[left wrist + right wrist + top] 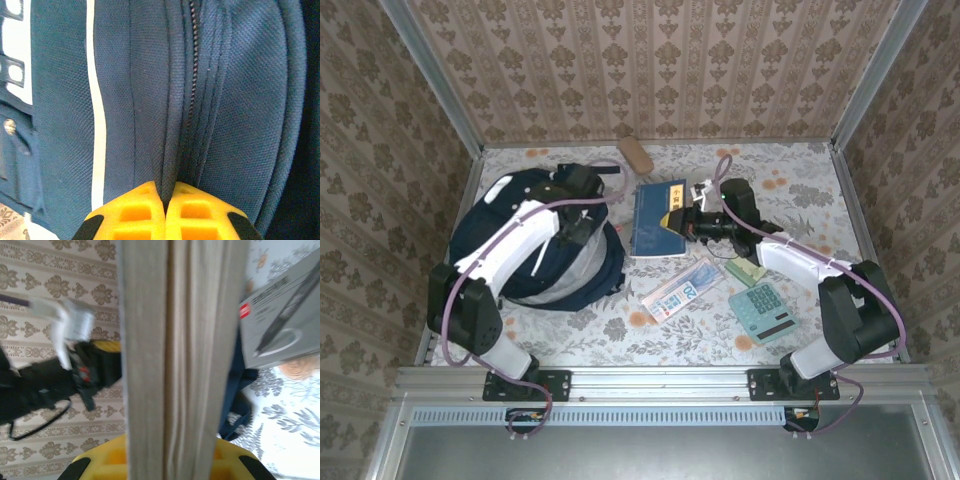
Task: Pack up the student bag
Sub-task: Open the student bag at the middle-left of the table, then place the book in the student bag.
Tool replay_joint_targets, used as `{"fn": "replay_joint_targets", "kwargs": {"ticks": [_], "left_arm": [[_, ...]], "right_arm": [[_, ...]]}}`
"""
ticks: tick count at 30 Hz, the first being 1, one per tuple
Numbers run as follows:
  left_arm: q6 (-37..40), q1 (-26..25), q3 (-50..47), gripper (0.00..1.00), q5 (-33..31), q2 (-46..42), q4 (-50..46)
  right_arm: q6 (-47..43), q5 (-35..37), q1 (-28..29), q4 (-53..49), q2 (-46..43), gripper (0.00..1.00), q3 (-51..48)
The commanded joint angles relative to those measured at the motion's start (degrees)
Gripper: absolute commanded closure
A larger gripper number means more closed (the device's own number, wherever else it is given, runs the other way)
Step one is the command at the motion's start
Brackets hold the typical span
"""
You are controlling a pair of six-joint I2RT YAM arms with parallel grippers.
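1. Position of student bag [485,235]: left half of bench [800,190], lying down. Navy shell, pale grey lining showing on the near side.
2. Left hand [165,199]: down on top of the bag. Yellow fingers [125,217] pressed together, pinching a raised fold of navy fabric just beside the zip teeth. White stripe running along the fabric to the left of the pinch.
3. Right hand [673,218]: at the right edge of blue book [650,215], which sits just right of the bag, mid-bench.
4. Right wrist view: yellow fingers [95,462] closed on a pale, ribbed, upright edge. Taken to be the book's page block; not certain from this angle.
5. Grey box [280,320] printed with a pen and a red label, seen to the right of that edge, over the floral bench cover.
6. Loose items on bench, right of centre and near side: banknote packet [680,290] below the book, teal calculator [766,312] further right, both apart from the bag.
7. Small brown object [637,154] at the far edge, against the back wall.
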Motion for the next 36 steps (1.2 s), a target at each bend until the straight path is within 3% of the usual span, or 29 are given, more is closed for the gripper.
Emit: {"fn": "replay_joint_targets", "kwargs": {"ticks": [1,12,21,27,33,35,36], "left_arm": [[1.24,0.94,6.56,1.00,2.10,-3.69,-2.52],[2.15,7.19,13.11,1.00,13.88,-5.90,-5.04],[3.43,12.02,18.78,1.00,21.72,-5.60,-7.45],[2.99,12.40,18.06,1.00,23.36,-5.95,-6.88],[2.38,12.55,17.45,1.00,23.99,-6.69,-6.24],[2.09,12.58,17.15,1.00,24.21,-6.83,-6.09],[2.08,12.58,16.97,1.00,24.17,-6.85,-6.04]], "right_arm": [[3.41,5.09,3.19,3.85,1.49,1.00,3.37],[12.49,24.63,16.62,10.37,13.57,1.00,8.75],[17.88,34.20,25.84,17.57,31.59,1.00,25.25],[20.74,42.78,29.59,18.38,40.13,1.00,33.67],[21.78,46.29,31.11,15.30,50.33,0.95,46.59],[22.01,46.59,31.42,13.66,52.94,0.85,51.07],[21.80,46.14,31.51,12.18,54.06,0.73,53.45]]}}
